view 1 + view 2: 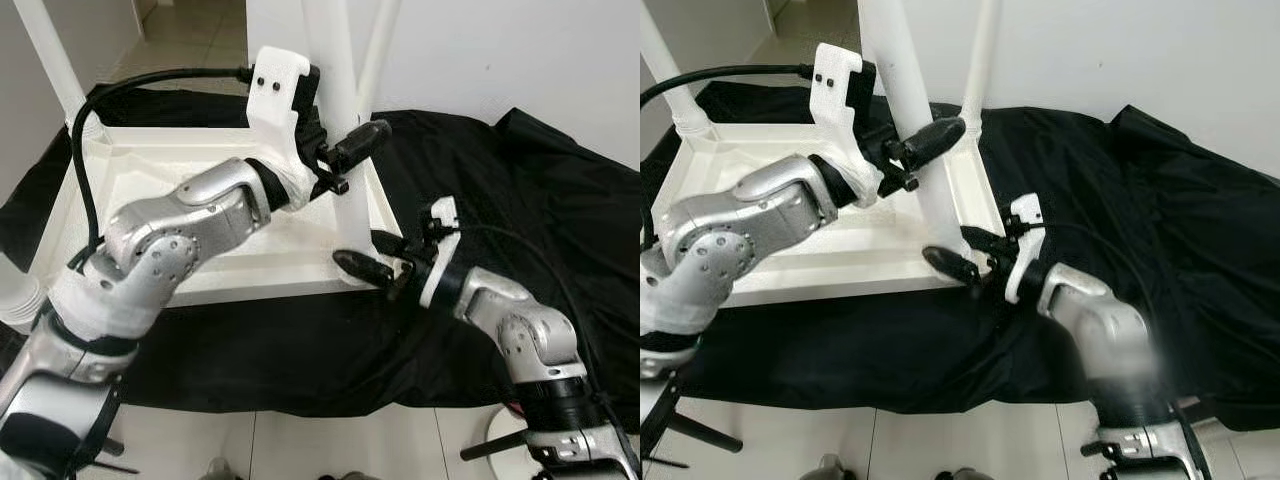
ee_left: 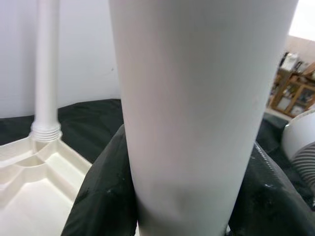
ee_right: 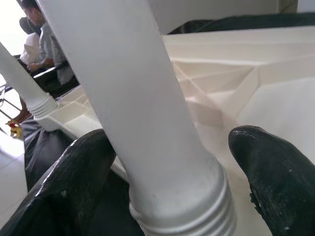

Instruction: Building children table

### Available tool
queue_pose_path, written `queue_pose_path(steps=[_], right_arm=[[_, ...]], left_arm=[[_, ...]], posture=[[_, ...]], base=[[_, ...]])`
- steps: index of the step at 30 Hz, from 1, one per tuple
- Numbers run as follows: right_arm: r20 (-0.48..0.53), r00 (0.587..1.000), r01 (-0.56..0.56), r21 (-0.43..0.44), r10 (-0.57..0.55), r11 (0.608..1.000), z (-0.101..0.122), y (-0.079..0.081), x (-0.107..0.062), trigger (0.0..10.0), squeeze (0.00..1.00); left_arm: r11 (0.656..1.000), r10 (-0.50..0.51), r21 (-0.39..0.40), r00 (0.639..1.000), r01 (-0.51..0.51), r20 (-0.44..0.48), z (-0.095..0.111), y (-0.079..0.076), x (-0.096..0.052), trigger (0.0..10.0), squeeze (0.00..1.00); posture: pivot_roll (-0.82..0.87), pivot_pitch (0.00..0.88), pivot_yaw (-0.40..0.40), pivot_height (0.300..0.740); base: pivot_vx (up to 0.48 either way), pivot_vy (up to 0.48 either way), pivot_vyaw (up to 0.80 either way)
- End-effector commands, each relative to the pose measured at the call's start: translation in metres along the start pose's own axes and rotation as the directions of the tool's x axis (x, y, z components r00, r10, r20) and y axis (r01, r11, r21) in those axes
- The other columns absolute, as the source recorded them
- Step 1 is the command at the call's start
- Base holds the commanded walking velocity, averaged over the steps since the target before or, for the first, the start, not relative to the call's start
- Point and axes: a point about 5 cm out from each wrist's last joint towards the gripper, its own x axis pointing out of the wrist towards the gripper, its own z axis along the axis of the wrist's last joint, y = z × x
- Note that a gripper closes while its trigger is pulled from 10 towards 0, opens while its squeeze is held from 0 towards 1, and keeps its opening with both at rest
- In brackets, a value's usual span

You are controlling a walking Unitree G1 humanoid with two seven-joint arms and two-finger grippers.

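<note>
A white children's table top [image 1: 200, 190] lies upside down on a black cloth [image 1: 520, 200]. Its near right leg [image 1: 340, 70] is held tilted at the corner socket. My left gripper [image 1: 350, 150] is shut on this leg partway up; in the left wrist view the leg [image 2: 197, 98] sits tight between both black fingers [image 2: 103, 196]. My right gripper [image 1: 365, 253] is open around the leg's threaded base [image 3: 182, 211]. One finger [image 3: 74, 177] rests against the leg, while the other [image 3: 275, 172] stands apart from it.
Two more white legs [image 1: 55, 60] [image 1: 375, 50] stand in the far corners. A white wall rises behind the cloth. A white round object [image 1: 15, 300] sits on the floor at the right. A seated person [image 3: 44, 39] appears far off in the right wrist view.
</note>
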Motion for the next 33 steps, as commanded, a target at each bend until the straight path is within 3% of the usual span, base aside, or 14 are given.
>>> queue_pose_path(steps=[1,2,9,12,21,22,25,26,33], right_arm=[[0.024,0.999,0.042,-0.045,-0.041,0.998,0.009,-0.002,0.002,10.0,0.00],[0.056,0.994,0.104,-0.100,-0.099,0.989,0.020,-0.003,0.012,10.0,0.00],[0.079,0.981,0.188,-0.190,-0.176,0.964,0.026,-0.001,0.029,10.0,0.00],[0.079,0.966,0.257,-0.256,-0.245,0.932,0.020,0.005,0.044,10.0,0.00],[0.130,0.931,0.364,-0.299,-0.340,0.882,0.014,0.011,0.060,10.0,0.00],[0.156,0.910,0.415,-0.322,-0.384,0.851,0.015,0.010,0.061,10.0,0.00],[0.176,0.893,0.449,-0.339,-0.413,0.826,0.016,0.009,0.061,10.0,0.00],[0.217,0.870,0.492,-0.351,-0.442,0.797,0.019,0.010,0.062,10.0,0.00],[0.274,0.841,0.540,-0.358,-0.467,0.762,0.024,0.012,0.064,10.0,0.00]], left_arm=[[0.982,-0.188,0.031,0.982,0.188,-0.006,0.005,-0.010,0.001,10.0,0.00],[0.991,-0.115,0.070,0.993,0.116,-0.020,0.007,-0.004,0.004,10.0,0.00],[0.997,-0.027,0.076,1.000,0.027,0.001,0.013,0.001,0.015,10.0,0.00],[0.998,0.051,0.029,0.998,-0.053,0.042,0.022,0.004,0.027,10.0,0.00],[0.995,0.103,0.005,0.991,-0.104,0.080,0.028,0.002,0.038,10.0,0.00],[0.994,0.113,-0.002,0.989,-0.113,0.097,0.029,0.000,0.041,10.0,0.00],[0.993,0.117,-0.006,0.987,-0.117,0.109,0.030,-0.002,0.043,10.0,0.00],[0.993,0.117,-0.008,0.987,-0.117,0.108,0.028,-0.004,0.047,10.0,0.00],[0.995,0.104,-0.015,0.991,-0.104,0.086,0.022,-0.009,0.053,10.0,0.00]], posture=[[0.02,0.071,-0.096,0.740],[0.02,0.074,-0.094,0.740],[0.04,0.086,-0.093,0.740],[0.04,0.093,-0.098,0.740],[0.04,0.102,-0.085,0.740],[0.03,0.103,-0.080,0.740],[0.03,0.103,-0.080,0.740],[0.03,0.104,-0.072,0.740],[0.02,0.106,-0.070,0.740]], base=[[0.000,0.000,0.00],[0.000,0.000,0.00],[0.000,0.000,0.00],[0.000,0.000,0.00],[0.000,0.000,0.00],[0.000,0.000,0.00],[0.000,0.000,0.00],[0.000,0.000,0.00],[0.000,0.000,0.00]])
